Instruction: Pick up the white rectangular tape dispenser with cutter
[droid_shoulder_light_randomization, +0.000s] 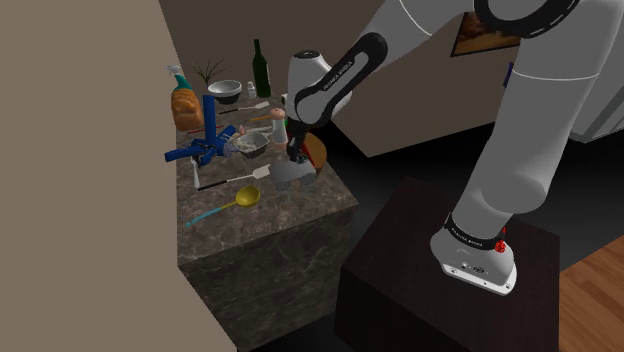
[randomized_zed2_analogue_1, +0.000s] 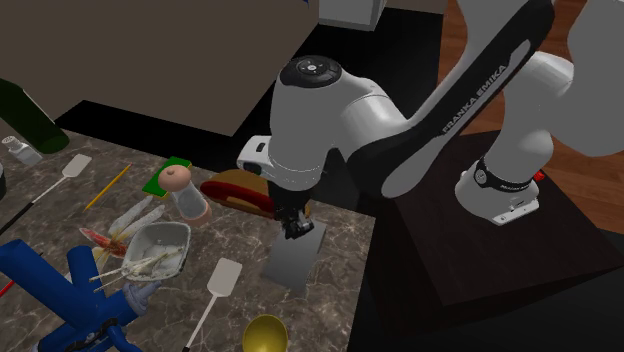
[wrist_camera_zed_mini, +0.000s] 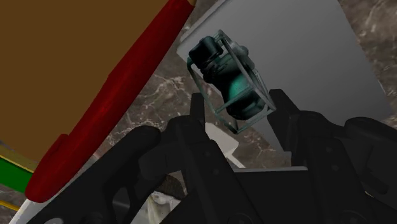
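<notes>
The tool (randomized_zed2_analogue_1: 292, 228) hangs low over the grey-white tape dispenser (randomized_zed2_analogue_1: 296, 258), flat near the edge of the table (randomized_zed2_analogue_1: 245, 235), straddling its dark teal cutter block (wrist_camera_zed_mini: 232, 79) for a grasp; whether it grips, I cannot tell.

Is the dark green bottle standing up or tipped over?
Standing up. In the shoulder view the dark green bottle rests on its base at the back of the counter, with its neck pointing straight up.
</notes>
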